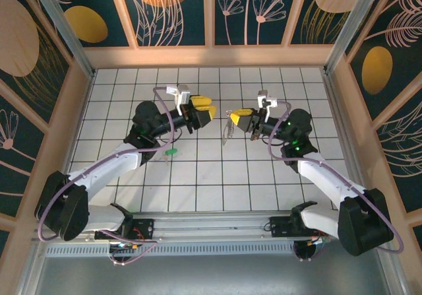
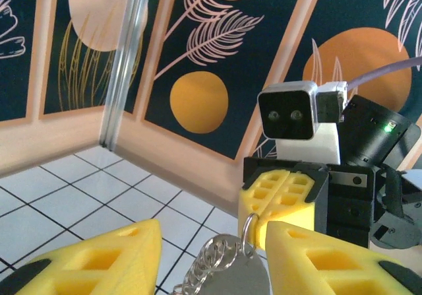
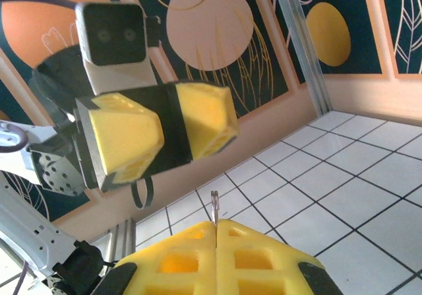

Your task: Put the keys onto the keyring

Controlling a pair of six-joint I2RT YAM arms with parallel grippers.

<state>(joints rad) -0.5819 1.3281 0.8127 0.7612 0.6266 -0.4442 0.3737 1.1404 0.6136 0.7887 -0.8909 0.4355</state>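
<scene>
Right gripper [image 3: 215, 234] first: its two yellow fingers [image 3: 254, 259] are pressed flat together, and a thin bit of wire from the keyring [image 3: 214, 206] pokes straight up out of the seam between them. It is pinched there. From above, the rest of that pale loop hangs down just below those fingertips, off the tiled floor [image 1: 198, 176].

Across the gap, the left gripper [image 1: 208, 109] faces it tip to tip, very near. Its yellow fingers [image 2: 99, 262] stand apart with a clear gap between them. Beyond that gap hangs the silvery cluster [image 2: 221, 272] on the ring: a short run of chain links and a flat grey disc. The disc hangs clear of both fingers, out past their tips. Neither finger is visibly clamped on it.

Just past the cluster, the loop's wire rises into the closed tips of the right gripper. Beyond those tips sits its wrist camera [image 2: 287, 113], a grey box looking straight back.

Farther out, the green-headed key [image 1: 171, 152] lies flat on the floor. It is well behind the left fingertips, beside that arm's forearm and apart from the ring.
</scene>
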